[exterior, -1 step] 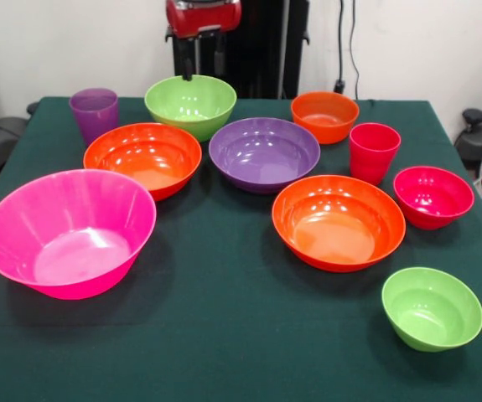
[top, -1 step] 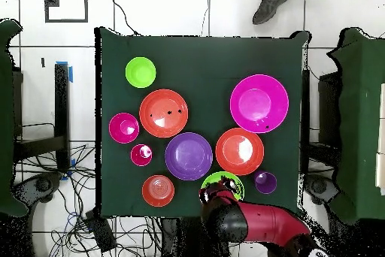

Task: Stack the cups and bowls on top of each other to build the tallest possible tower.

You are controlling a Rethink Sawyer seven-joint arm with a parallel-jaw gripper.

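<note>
Front view puts my gripper at the table's far edge, above the far lime green bowl; whether my jaws are parted, I cannot tell. Bowls and cups sit separately, with no tower built; the purple cup stands far left.

A dark green cloth covers the table edge to edge — smooth, faintly wrinkled. Behind it, a plain white wall, with black cables hanging down it at upper right. From overhead, the floor is pale tile with dark joints; a tangle of cables sprawls at lower left — and a person's shoe shows at the top edge.
</note>
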